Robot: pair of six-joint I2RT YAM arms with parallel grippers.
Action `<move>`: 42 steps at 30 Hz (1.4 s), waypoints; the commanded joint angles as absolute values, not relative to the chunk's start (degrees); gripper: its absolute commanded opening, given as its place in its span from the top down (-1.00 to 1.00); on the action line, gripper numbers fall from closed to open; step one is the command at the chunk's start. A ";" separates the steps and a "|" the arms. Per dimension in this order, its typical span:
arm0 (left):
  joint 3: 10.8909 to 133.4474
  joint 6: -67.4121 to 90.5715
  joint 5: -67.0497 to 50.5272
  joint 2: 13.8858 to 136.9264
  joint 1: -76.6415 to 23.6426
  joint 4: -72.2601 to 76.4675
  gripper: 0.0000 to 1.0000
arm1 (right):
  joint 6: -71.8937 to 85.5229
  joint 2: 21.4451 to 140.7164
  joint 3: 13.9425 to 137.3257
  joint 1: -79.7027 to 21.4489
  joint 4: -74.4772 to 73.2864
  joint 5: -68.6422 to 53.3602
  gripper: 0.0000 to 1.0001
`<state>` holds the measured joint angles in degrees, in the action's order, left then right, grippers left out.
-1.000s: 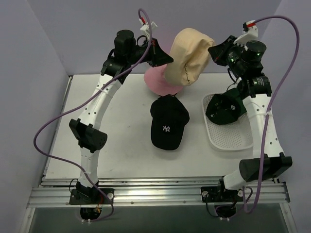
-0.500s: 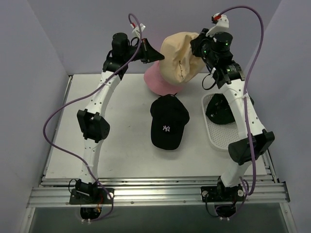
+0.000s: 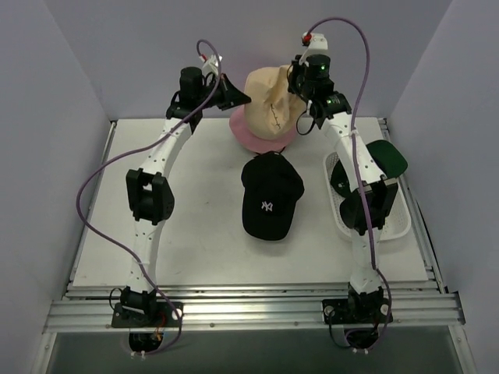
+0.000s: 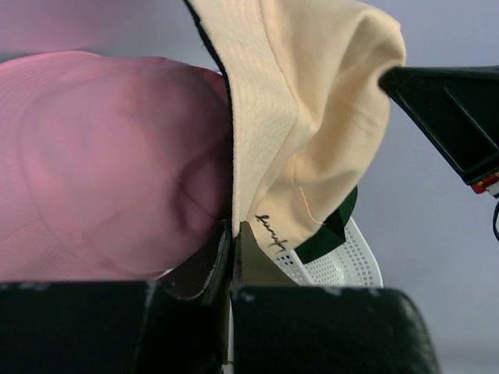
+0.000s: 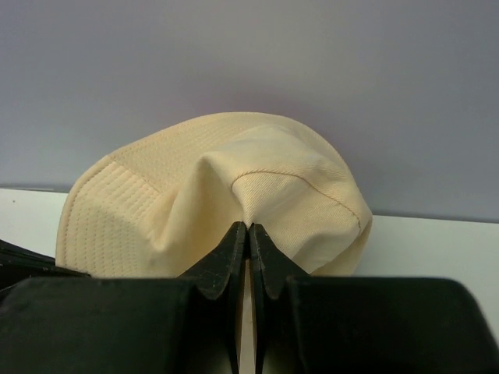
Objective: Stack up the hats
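**Fingers (image 5: 226, 261) of both grippers pinching the tan hat (image 3: 269, 105)**

Left gripper (image 4: 232, 234): fingers pressed together on the hat's brim edge. Right gripper (image 5: 249, 230): fingers nipped on a fold of the crown. The tan hat hangs at the far middle of the table (image 3: 195, 226), against the pink hat (image 3: 251, 137) under it. A white tray (image 3: 391, 224) at the right holds the green hat (image 3: 387, 158). A black cap (image 3: 269, 199) lies outside the tray, to its left, on the table's middle.

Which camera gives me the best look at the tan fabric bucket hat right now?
Top external: the whole tan fabric bucket hat shows, overlapping the pink fabric bucket hat. Left wrist shows its brim and part of the crown up close; right wrist, one bunched side.
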<state>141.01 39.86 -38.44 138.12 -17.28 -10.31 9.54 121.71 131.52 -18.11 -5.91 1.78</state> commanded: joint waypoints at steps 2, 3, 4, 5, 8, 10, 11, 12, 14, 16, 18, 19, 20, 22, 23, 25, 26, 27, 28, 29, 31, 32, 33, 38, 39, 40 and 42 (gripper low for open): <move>138.70 45.26 -36.74 139.39 -14.42 -0.98 0.95 | 6.59 123.39 134.74 -18.46 -1.85 1.59 1.00; 138.08 46.48 -36.56 139.66 -14.15 -0.97 0.95 | 6.42 124.53 135.08 -18.54 -1.32 1.32 1.00; 137.99 47.02 -36.48 140.18 -13.98 1.12 0.95 | 5.98 125.06 135.35 -18.46 -1.14 0.80 0.96; 137.99 47.46 -36.39 140.53 -13.54 1.84 0.95 | 5.89 125.59 135.70 -18.54 -1.06 0.62 0.81; 138.43 49.39 -36.74 141.68 -13.10 2.98 0.95 | 6.33 127.44 136.84 -18.28 -1.14 -0.43 0.37; 139.04 50.09 -36.65 142.20 -12.83 2.99 0.95 | 6.94 127.18 136.24 -17.67 -0.79 -2.89 0.23; 139.04 50.36 -36.65 142.29 -12.66 3.16 0.95 | 8.07 126.31 135.62 -17.32 -0.62 -4.47 0.12; 139.04 50.97 -36.56 142.38 -12.48 3.16 0.95 | 8.69 125.69 134.66 -16.97 1.30 -5.44 0.10; 139.04 51.68 -36.47 142.73 -11.95 3.08 0.95 | 11.15 124.02 130.18 -15.39 3.33 -7.37 0.01; 139.04 52.12 -36.47 143.26 -11.69 2.81 0.95 | 13.26 121.12 125.02 -13.98 6.84 -10.45 -0.05; 138.96 52.21 -36.30 143.52 -11.51 2.29 0.95 | 17.11 118.58 121.48 -11.52 11.31 -12.91 -0.11; 138.96 52.29 -36.39 143.79 -11.34 2.11 0.95 | 18.27 117.78 119.90 -10.82 12.38 -14.92 -0.11; 138.87 52.29 -36.30 143.88 -11.34 2.02 0.95 | 19.06 117.25 117.79 -10.11 13.26 -15.46 -0.11; 138.87 52.29 -36.30 144.23 -11.34 1.76 0.95 | 20.82 116.19 115.94 -8.44 14.93 -16.78 -0.11; 138.87 52.21 -36.12 144.32 -11.34 1.41 0.95 | 21.61 115.76 113.93 -7.83 15.81 -17.57 -0.11; 139.04 51.77 -35.69 144.67 -11.25 0.44 0.95 | 23.80 115.49 112.07 -6.08 18.80 -19.76 -0.11; 139.30 51.51 -35.51 144.75 -11.16 -0.34 0.95 | 24.25 115.14 111.10 -5.54 19.85 -22.12 -0.12; 139.83 51.24 -35.07 145.02 -11.16 -2.27 0.95 | 24.34 114.88 109.18 -5.19 22.13 -23.19 -0.14; 140.09 51.15 -35.07 145.28 -11.08 -2.63 0.95 | 24.52 114.53 108.29 -4.58 23.02 -23.81 -0.15; 140.36 50.98 -35.16 145.46 -11.07 -3.42 0.95 | 24.70 114.00 107.59 -4.31 23.64 -24.43 -0.17; 140.45 50.45 -34.72 145.72 -10.99 -4.21 0.95 | 25.31 113.91 106.18 -3.43 24.96 -25.31 -0.19; 140.45 50.19 -34.63 145.72 -10.90 -5.09 0.95 | 26.53 113.99 105.65 -3.08 25.92 -27.14 -0.23; 140.45 49.84 -34.37 145.90 -10.81 -5.53 0.95 | 27.15 113.91 104.86 -2.73 27.75 -28.38 -0.25; 140.19 49.83 -34.63 146.07 -10.11 -6.77 0.95 | 27.86 112.07 103.10 -2.02 31.37 -32.34 -0.39; 140.10 49.92 -34.63 145.90 -10.02 -6.77 0.95 | 28.47 111.89 102.92 -1.85 31.81 -33.39 -0.40; 140.01 50.01 -34.63 145.81 -9.85 -6.85 0.95 | 29.17 111.71 102.75 -1.58 31.99 -33.66 -0.41; 139.92 49.49 -34.37 145.46 -9.76 -7.38 0.95 | 32.33 111.71 101.96 -0.62 34.00 -34.36 -0.41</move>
